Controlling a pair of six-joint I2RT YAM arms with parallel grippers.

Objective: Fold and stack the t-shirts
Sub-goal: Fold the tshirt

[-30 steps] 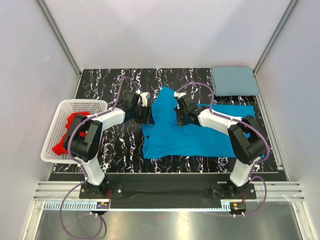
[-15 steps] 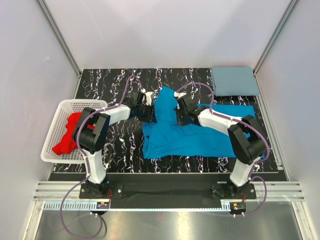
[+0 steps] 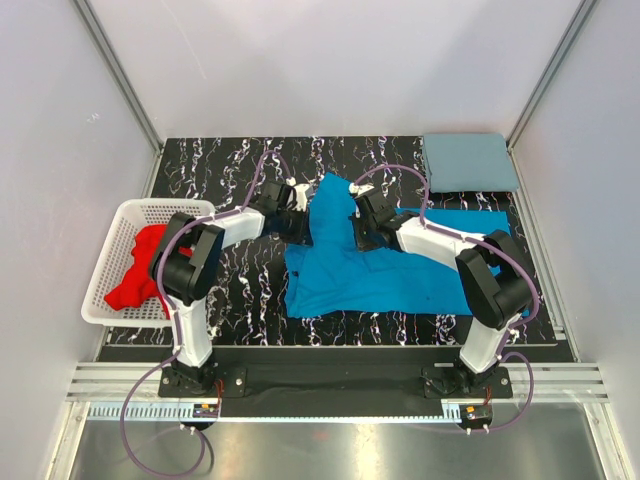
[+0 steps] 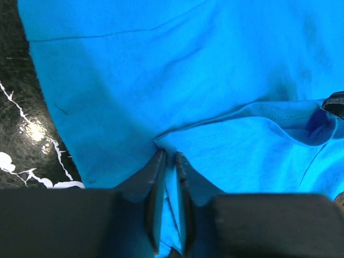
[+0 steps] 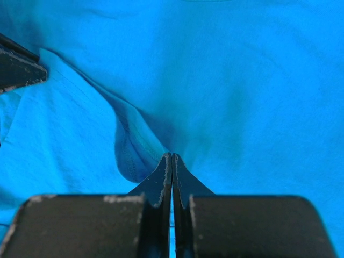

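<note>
The bright blue t-shirt [image 3: 400, 270] lies spread on the black marbled table, with one part pulled up toward the back. My left gripper [image 3: 303, 222] is shut on its left edge; a fold of blue cloth [image 4: 169, 183] sits between the fingers in the left wrist view. My right gripper [image 3: 360, 232] is shut on the same shirt near its middle; the cloth [image 5: 226, 97] fills the right wrist view. A folded dusty grey-blue t-shirt [image 3: 468, 162] lies at the back right corner. A red t-shirt [image 3: 135, 268] lies in the basket.
The white plastic lattice basket [image 3: 190, 210] stands at the table's left edge. Metal frame posts and grey walls close in the back and sides. The black marbled table [image 3: 240, 290] shows between the basket and the blue shirt.
My left gripper has moved down a little and closed on the blue shirt's edge. My right gripper has hardly moved.
</note>
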